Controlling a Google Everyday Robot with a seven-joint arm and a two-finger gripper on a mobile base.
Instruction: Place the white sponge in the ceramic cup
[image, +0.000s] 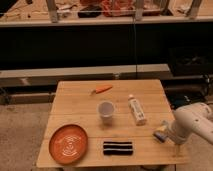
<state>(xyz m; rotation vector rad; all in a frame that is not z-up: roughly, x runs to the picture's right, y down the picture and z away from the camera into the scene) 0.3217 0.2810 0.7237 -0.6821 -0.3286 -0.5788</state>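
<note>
The white sponge (161, 134), a small pale block with a blue face, is at the table's right edge, near the front. My gripper (168, 133) is right beside it, at the end of the white arm (192, 125) that reaches in from the right. The gripper is open and is not holding the sponge. The ceramic cup (106, 110), small and whitish-grey, stands upright near the middle of the table, well left of the sponge.
A wooden table (75, 102) holds an orange plate (68, 143) at the front left, a black white-striped pad (118, 147) at the front middle, a long white tube (136, 109) right of the cup and an orange carrot-like piece (102, 90) behind it. Dark shelves stand behind.
</note>
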